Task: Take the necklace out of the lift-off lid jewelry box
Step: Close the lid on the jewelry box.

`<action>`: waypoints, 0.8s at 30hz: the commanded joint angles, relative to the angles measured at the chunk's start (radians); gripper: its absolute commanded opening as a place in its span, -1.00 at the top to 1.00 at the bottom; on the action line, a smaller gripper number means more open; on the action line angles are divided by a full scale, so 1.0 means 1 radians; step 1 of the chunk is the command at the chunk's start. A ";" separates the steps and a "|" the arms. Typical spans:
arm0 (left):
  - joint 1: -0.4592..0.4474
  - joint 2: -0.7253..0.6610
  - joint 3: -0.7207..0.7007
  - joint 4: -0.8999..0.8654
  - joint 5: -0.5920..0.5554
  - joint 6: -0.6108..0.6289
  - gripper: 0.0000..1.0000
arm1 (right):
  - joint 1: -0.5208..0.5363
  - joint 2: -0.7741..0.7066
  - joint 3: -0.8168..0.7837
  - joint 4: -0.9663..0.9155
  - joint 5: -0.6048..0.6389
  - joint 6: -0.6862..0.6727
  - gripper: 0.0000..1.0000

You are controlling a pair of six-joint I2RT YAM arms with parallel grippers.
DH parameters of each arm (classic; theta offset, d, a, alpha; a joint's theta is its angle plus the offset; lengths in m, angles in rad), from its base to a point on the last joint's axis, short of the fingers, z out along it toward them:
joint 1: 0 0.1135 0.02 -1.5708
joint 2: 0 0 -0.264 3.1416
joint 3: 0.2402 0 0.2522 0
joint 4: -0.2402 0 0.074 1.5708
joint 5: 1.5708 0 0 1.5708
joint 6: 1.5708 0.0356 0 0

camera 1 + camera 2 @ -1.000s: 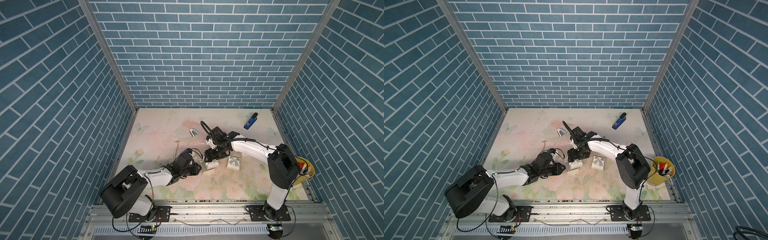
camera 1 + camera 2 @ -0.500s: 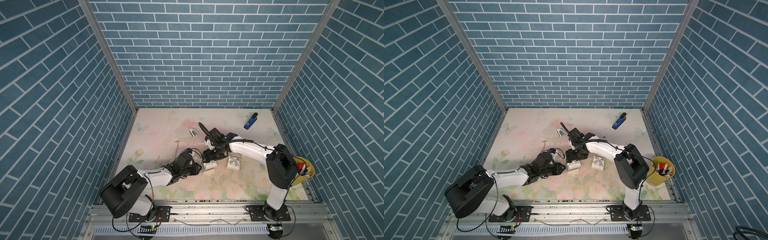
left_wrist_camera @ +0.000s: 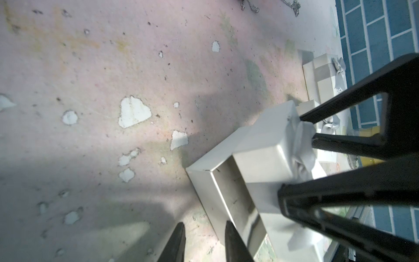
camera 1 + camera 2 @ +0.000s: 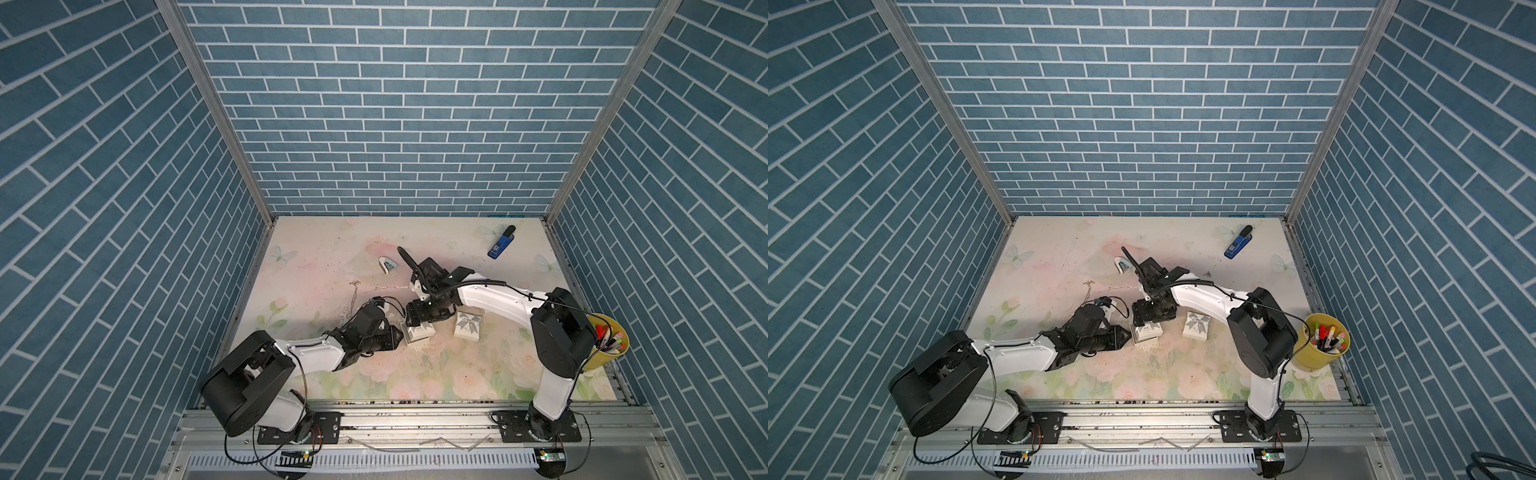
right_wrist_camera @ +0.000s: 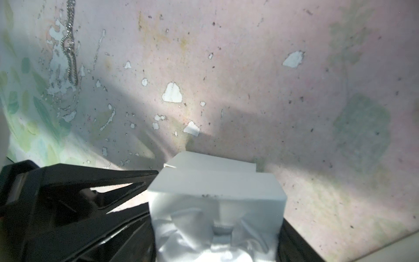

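The white jewelry box [image 3: 204,181] stands on the flowered table, near its middle in both top views [image 4: 419,334] [image 4: 1147,333]. Its lid [image 3: 265,145], white with a ribbon bow, hangs tilted over it, one edge raised off the rim. My right gripper [image 3: 294,158] [image 5: 217,226] [image 4: 419,318] is shut on the lid [image 5: 215,188] from above. My left gripper [image 3: 204,223] [image 4: 399,332] lies low beside the box, open by a narrow gap with only table between its fingers; one fingertip rests at the box's outer wall. The necklace is hidden: the part of the inside that shows is bare.
A second white box with a bow [image 4: 467,330] sits closed just right of the arms. Thin metal chains [image 4: 355,291] [image 5: 70,56] lie on the table behind the box. A yellow cup of pens [image 4: 606,345] stands at the right edge, a blue stapler [image 4: 500,243] far back.
My right arm has shifted slightly to the left with the lid in its grip. The left arm and the box have not visibly moved.
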 commanded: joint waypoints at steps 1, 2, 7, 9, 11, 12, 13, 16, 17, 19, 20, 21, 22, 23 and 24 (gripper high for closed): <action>0.004 -0.020 -0.013 -0.004 -0.008 0.000 0.37 | 0.008 -0.019 -0.016 -0.016 0.025 0.035 -0.29; 0.005 -0.020 -0.014 -0.005 -0.007 0.002 0.37 | 0.009 -0.017 -0.016 -0.014 0.022 0.036 -0.29; 0.004 -0.018 -0.016 0.001 -0.007 -0.001 0.37 | 0.014 -0.012 -0.022 -0.001 0.016 0.053 -0.29; 0.005 -0.019 -0.021 0.003 -0.006 -0.005 0.37 | 0.016 -0.013 -0.024 0.004 0.013 0.060 -0.29; 0.005 -0.019 -0.022 0.004 -0.008 -0.007 0.37 | 0.016 -0.016 -0.024 0.006 0.013 0.068 -0.29; 0.005 -0.020 -0.023 0.007 -0.007 -0.007 0.37 | 0.015 -0.020 -0.025 0.008 0.013 0.071 -0.29; 0.005 -0.021 -0.022 0.006 -0.008 -0.007 0.37 | 0.017 -0.023 -0.025 0.010 0.013 0.074 -0.29; 0.005 -0.024 -0.025 0.009 -0.007 -0.013 0.37 | 0.018 -0.038 -0.027 0.008 0.023 0.081 -0.29; 0.004 -0.027 -0.028 0.011 -0.008 -0.013 0.37 | 0.017 -0.044 -0.029 0.006 0.031 0.084 -0.29; 0.005 -0.033 -0.029 0.011 -0.008 -0.021 0.37 | 0.017 -0.055 -0.030 -0.001 0.050 0.090 -0.30; 0.004 -0.043 -0.034 0.011 -0.010 -0.027 0.36 | 0.018 -0.063 -0.031 -0.003 0.060 0.096 -0.30; 0.005 -0.048 -0.037 0.013 -0.013 -0.033 0.35 | 0.017 -0.069 -0.033 -0.005 0.069 0.101 -0.30; 0.005 -0.059 -0.042 0.017 -0.014 -0.040 0.31 | 0.018 -0.076 -0.036 -0.006 0.079 0.108 -0.30; 0.005 -0.070 -0.046 0.019 -0.015 -0.045 0.27 | 0.018 -0.084 -0.040 -0.005 0.087 0.116 -0.30; 0.005 -0.079 -0.050 0.019 -0.016 -0.050 0.26 | 0.017 -0.091 -0.046 -0.002 0.094 0.125 -0.30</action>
